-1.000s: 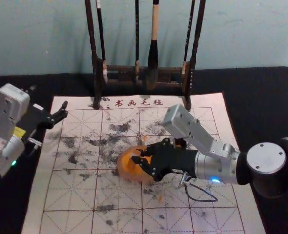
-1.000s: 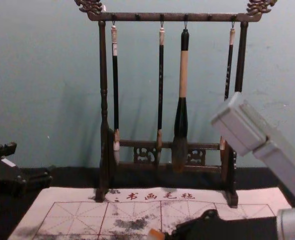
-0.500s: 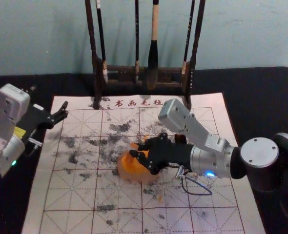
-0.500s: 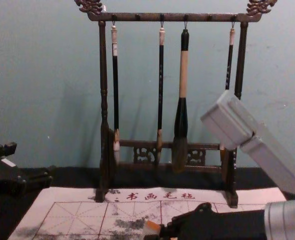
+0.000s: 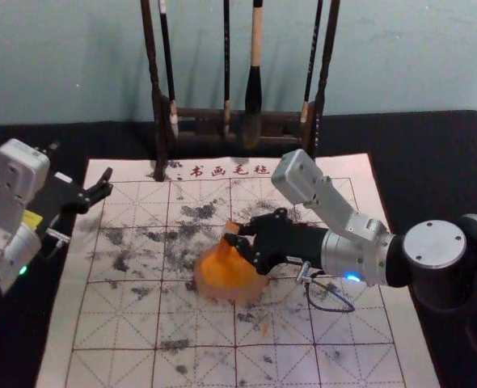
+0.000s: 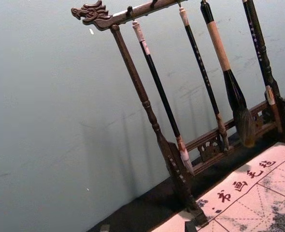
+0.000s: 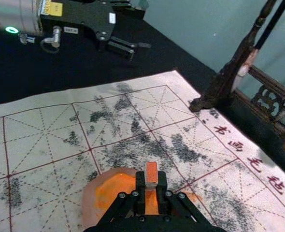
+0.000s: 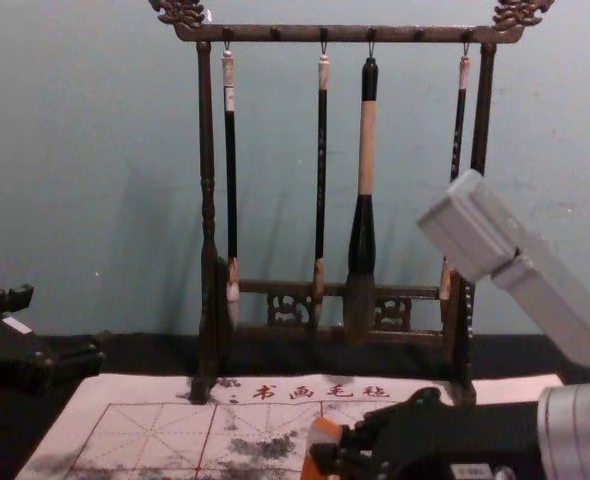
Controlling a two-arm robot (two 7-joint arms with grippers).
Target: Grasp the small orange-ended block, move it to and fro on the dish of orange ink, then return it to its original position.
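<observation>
Orange ink [image 5: 226, 271] lies in the dish [image 5: 246, 296], and the right tool [image 5: 234, 235] grips the orange-ended block [image 7: 151, 175] close by. The left tool [image 5: 107, 183] hangs unclenched near the mat [image 5: 61, 356]

Pale rectangular cloth mat [image 5: 368, 323] with a dark red grid and black smudges.
Round pinkish dish [image 7: 88, 208], bright orange ink [image 7: 114, 187]; small white block [image 7: 151, 175], orange-ended.

The dish [image 5: 229, 296] lies on the mat [image 5: 129, 360], before the rack [image 5: 198, 114].
</observation>
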